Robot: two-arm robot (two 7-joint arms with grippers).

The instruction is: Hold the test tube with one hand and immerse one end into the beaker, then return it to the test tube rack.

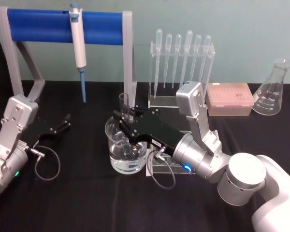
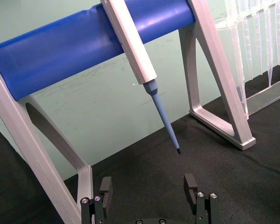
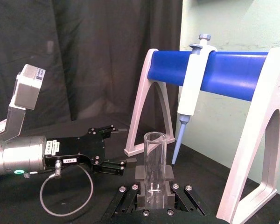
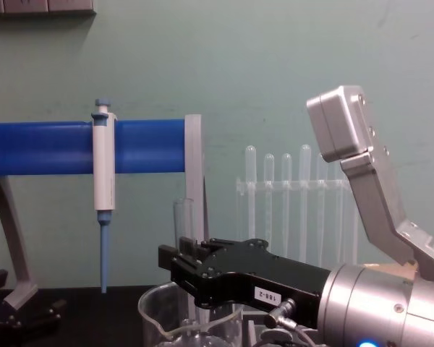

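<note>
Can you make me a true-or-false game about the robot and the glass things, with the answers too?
1. The right gripper is shut on the test tube. True.
2. The test tube lies flat. False: it stands upright, over the beaker.
3. The micropipette hangs on the blue stand. True.
4. The left gripper holds the beaker. False: it is open and empty, off to the beaker's left.

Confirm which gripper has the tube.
The right gripper: it is shut on the upright tube at the beaker. The left gripper is open and empty, off to the robot's left.
</note>
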